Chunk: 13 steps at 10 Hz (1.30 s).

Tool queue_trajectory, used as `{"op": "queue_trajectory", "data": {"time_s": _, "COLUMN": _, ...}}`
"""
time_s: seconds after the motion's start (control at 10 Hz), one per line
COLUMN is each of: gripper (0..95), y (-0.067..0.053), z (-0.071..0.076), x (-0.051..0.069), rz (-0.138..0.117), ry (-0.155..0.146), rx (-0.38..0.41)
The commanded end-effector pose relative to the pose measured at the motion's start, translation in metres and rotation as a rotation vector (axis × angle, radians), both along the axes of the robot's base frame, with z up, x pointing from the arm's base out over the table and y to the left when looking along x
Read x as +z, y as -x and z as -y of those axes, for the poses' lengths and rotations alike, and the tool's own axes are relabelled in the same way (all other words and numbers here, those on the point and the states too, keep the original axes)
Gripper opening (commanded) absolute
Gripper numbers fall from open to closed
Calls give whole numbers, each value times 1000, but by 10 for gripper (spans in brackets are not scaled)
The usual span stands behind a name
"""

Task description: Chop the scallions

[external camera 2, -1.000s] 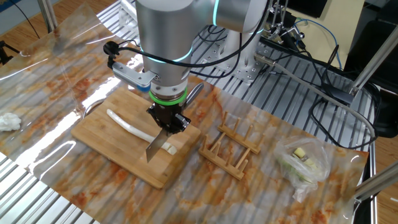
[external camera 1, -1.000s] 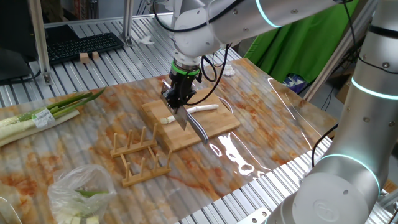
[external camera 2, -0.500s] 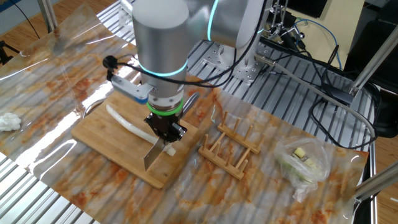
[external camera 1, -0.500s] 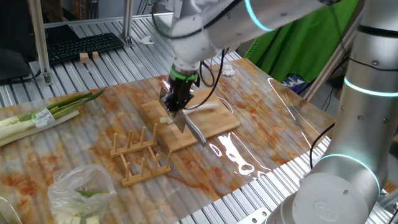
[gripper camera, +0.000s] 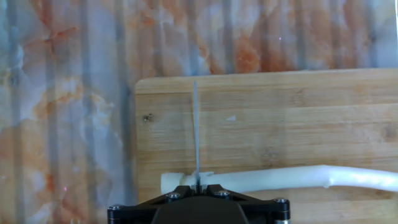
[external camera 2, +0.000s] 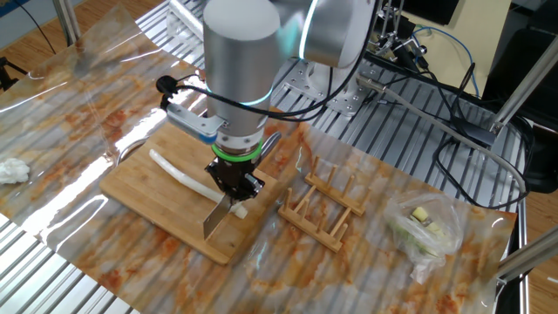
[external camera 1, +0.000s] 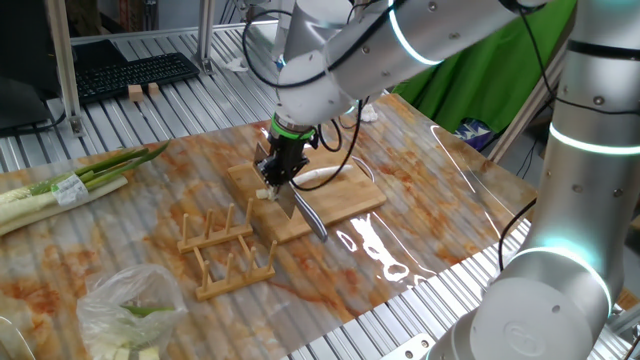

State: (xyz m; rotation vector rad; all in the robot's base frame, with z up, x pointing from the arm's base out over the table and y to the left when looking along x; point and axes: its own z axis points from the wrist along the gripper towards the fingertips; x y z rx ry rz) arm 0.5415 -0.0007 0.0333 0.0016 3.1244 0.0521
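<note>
The scallions (gripper camera: 292, 178) lie as one pale stalk across the wooden cutting board (gripper camera: 298, 118), directly beneath the jaws and running out to one side of them in the hand view. A short stub end (gripper camera: 176, 182) of the stalk sits on the other side of the blade, just past the jaws, close to the board's edge. In the other fixed view the stalk (external camera 2: 179, 176) curves away from the jaws along the board (external camera 2: 139, 187).

The gripper (external camera 2: 234, 187) points straight down with its jaws pinched narrow on the blade of a knife (external camera 2: 218, 218). The thin blade (gripper camera: 196, 134) reaches out from between the jaws, edge down, and meets the stalk right below them; whether it has gone through cannot be told.

Out beyond the board, away from the jaws, a wooden rack (external camera 1: 225, 250) stands on the marbled table covering (external camera 1: 420, 200). Farther off lie a clear plastic bag (external camera 2: 425, 228) with green bits and a long green-and-white bundle (external camera 1: 70, 185).
</note>
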Motion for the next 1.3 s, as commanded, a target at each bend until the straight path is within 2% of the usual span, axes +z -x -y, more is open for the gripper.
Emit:
{"op": "queue_trajectory", "data": {"time_s": 0.1, "gripper": 0, "y": 1, "z": 1, "x": -14, "rz": -12, "ry": -8, "rx": -7}}
{"op": "queue_trajectory", "data": {"time_s": 0.2, "gripper": 0, "y": 3, "z": 3, "x": -7, "rz": -26, "ry": -11, "rx": -5}}
{"op": "queue_trajectory", "data": {"time_s": 0.3, "gripper": 0, "y": 5, "z": 3, "x": 7, "rz": -40, "ry": -14, "rx": -8}}
{"op": "queue_trajectory", "data": {"time_s": 0.4, "gripper": 0, "y": 6, "z": 3, "x": 16, "rz": -50, "ry": -5, "rx": -7}}
{"op": "queue_trajectory", "data": {"time_s": 0.7, "gripper": 0, "y": 8, "z": 4, "x": 20, "rz": -47, "ry": 3, "rx": -6}}
{"op": "queue_trajectory", "data": {"time_s": 1.3, "gripper": 0, "y": 15, "z": 14, "x": 37, "rz": -40, "ry": 10, "rx": 4}}
